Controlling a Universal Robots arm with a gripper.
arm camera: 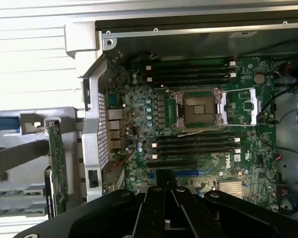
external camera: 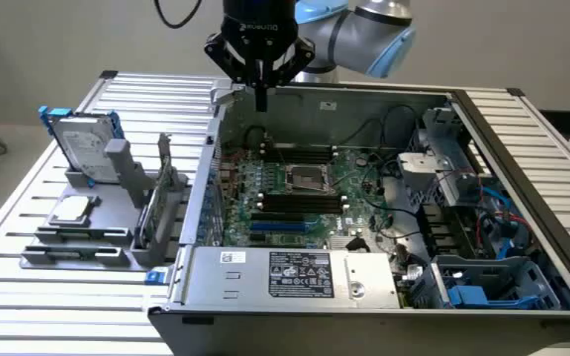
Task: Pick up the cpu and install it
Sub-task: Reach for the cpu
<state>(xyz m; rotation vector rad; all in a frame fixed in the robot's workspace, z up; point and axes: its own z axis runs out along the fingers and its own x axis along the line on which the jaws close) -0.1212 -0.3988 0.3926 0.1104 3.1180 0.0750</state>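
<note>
The cpu [external camera: 73,210], a small square chip with a silvery top, lies flat on the grey fixture [external camera: 79,245] at the exterior view's left, outside the computer case. My gripper [external camera: 261,102] hangs high over the case's back left corner, far from the chip, its fingers pressed together with nothing between them. On the green motherboard the dark metal-framed socket [external camera: 305,176] is uncovered. In the wrist view the socket [arm camera: 198,110] is open, its load plate [arm camera: 243,106] folded out beside it, and the gripper [arm camera: 165,187] shows as dark, closed fingers.
A silver hard drive [external camera: 85,142] with blue brackets stands upright behind the chip. A green card [external camera: 163,194] stands on edge in the fixture next to the case wall. Black memory slots [external camera: 303,202] flank the socket. Cables and drive bays [external camera: 483,222] crowd the case's right side.
</note>
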